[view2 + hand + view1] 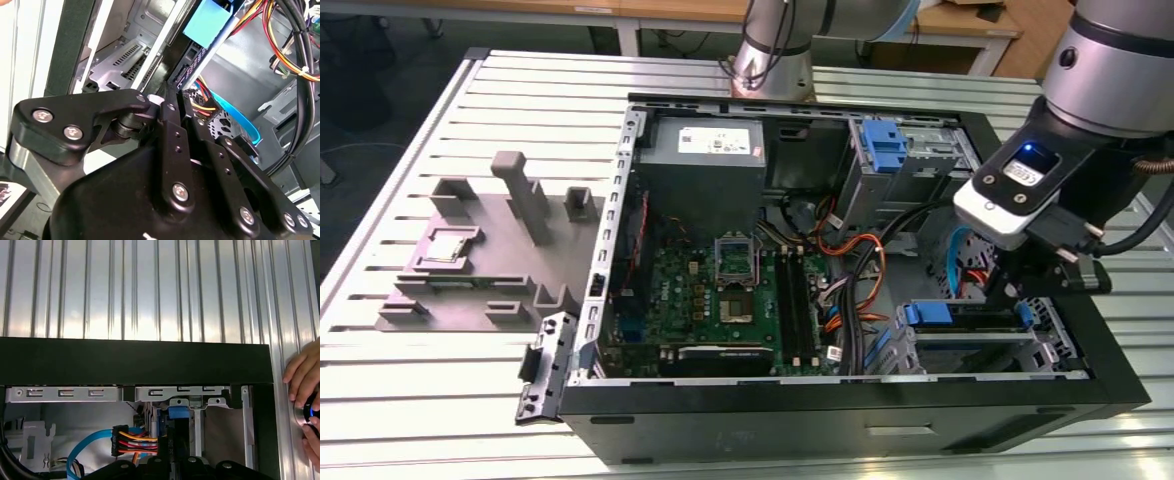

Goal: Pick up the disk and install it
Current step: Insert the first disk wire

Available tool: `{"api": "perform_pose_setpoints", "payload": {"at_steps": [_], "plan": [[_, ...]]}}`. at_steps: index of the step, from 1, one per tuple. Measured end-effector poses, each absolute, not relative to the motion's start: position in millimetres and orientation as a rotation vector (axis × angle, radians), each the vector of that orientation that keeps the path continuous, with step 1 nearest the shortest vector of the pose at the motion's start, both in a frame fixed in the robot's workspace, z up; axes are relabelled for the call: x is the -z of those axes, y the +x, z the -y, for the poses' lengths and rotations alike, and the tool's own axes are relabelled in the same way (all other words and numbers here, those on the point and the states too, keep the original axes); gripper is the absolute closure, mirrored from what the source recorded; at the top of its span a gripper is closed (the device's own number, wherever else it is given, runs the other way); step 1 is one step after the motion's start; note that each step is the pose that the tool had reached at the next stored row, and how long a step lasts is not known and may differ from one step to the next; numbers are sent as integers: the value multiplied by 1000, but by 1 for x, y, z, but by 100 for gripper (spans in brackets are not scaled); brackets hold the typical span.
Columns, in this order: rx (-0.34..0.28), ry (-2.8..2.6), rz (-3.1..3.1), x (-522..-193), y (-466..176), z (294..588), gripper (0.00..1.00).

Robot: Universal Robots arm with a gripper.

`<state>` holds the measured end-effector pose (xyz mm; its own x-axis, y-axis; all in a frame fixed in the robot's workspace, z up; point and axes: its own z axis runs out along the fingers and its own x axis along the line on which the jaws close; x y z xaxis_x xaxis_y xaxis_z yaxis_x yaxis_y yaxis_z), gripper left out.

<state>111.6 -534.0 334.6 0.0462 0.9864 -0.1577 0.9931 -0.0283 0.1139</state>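
Gripper [1007,295] of the arm is down inside the open computer case [854,400], at the exterior view's right, in the corner where the metal drive cage [1034,345] sits. It looks squeezed onto the disk [974,322], which is part way in that cage. The disk's blue tab points toward the middle of the case.

In the second wrist view the black gripper [172,95] pinches the thin edge of the disk [189,57], and the blue tab is at its far end. A light blue flat cable [235,112] curves just beside it, with red and yellow wires [202,106] near.

In the first wrist view the disk [179,437] stands between the gripper's [175,460] black arms, under the case's black rim.

A person's hand [305,382] rests on a round part with a blue light [311,413].

The green motherboard [720,290] lies in the middle of the case. The case sits on a ribbed metal table [454,380].
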Motion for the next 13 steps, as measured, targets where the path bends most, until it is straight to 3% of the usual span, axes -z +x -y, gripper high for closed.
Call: {"api": "perform_pose_setpoints", "payload": {"at_steps": [13], "plan": [[27, 2163, -2054, -333, 112, 539, 84]]}}
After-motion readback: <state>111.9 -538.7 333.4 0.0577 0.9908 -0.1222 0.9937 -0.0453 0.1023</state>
